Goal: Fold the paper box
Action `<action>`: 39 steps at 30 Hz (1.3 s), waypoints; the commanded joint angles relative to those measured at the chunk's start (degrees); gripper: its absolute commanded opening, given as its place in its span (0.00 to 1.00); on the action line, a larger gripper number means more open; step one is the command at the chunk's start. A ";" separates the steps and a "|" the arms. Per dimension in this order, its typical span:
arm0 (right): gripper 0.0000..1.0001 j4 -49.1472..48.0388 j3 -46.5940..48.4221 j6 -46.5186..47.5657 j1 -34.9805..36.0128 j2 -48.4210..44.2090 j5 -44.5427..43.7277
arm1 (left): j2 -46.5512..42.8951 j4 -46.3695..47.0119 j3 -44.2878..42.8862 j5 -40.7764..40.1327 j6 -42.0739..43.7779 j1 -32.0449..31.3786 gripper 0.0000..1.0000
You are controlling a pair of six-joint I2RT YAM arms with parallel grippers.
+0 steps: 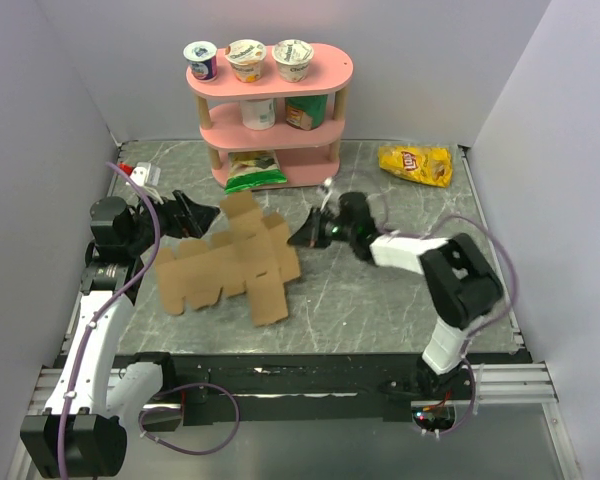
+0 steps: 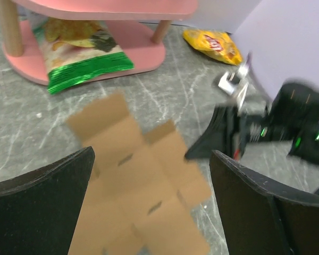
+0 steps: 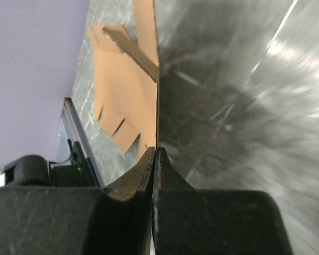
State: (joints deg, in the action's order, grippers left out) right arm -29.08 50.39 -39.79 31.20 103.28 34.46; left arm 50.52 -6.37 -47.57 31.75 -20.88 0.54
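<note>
The paper box (image 1: 230, 265) is a flat, cross-shaped brown cardboard sheet lying on the dark marbled table, left of centre. My left gripper (image 1: 202, 222) is open and hovers over the sheet's far-left part. In the left wrist view the sheet (image 2: 138, 186) lies blurred below and between the spread fingers (image 2: 48, 202). My right gripper (image 1: 300, 240) is at the sheet's right flap. In the right wrist view it (image 3: 155, 152) is shut, with the sheet's thin edge (image 3: 157, 117) running into the closed tips. The right gripper also shows in the left wrist view (image 2: 218, 141).
A pink three-tier shelf (image 1: 270, 135) stands at the back with yogurt cups on top (image 1: 246, 58) and a green chip bag (image 1: 255, 172) at its foot. A yellow chip bag (image 1: 416, 163) lies at the back right. Grey walls enclose both sides.
</note>
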 commanded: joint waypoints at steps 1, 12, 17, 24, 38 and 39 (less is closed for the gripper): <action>0.00 22.27 9.19 18.39 -5.88 -10.55 6.93 | 0.19 5.13 -0.77 7.18 -1.70 -0.10 0.96; 0.00 59.83 25.80 39.96 -10.98 -18.90 10.98 | 4.49 9.54 -6.38 18.08 -2.14 -0.10 0.96; 0.00 68.89 29.67 46.20 -11.34 -21.37 11.07 | 6.69 9.63 -9.03 19.49 1.80 -0.10 0.96; 0.00 76.09 34.77 50.68 -11.51 -21.55 12.39 | 11.44 6.55 -10.70 25.03 10.33 -4.74 0.96; 0.00 82.95 42.07 56.05 -10.90 -20.40 14.06 | 17.15 2.33 -12.19 17.39 17.63 -11.43 0.99; 0.00 83.13 42.33 56.49 -10.72 -20.32 13.71 | 17.24 2.33 -12.11 16.95 17.63 -12.30 0.99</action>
State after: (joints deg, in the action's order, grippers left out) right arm 51.86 89.17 14.15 20.05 83.59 47.16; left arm 66.89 -2.83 -57.17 51.37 -6.61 -9.43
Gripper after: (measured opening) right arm 0.008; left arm 0.986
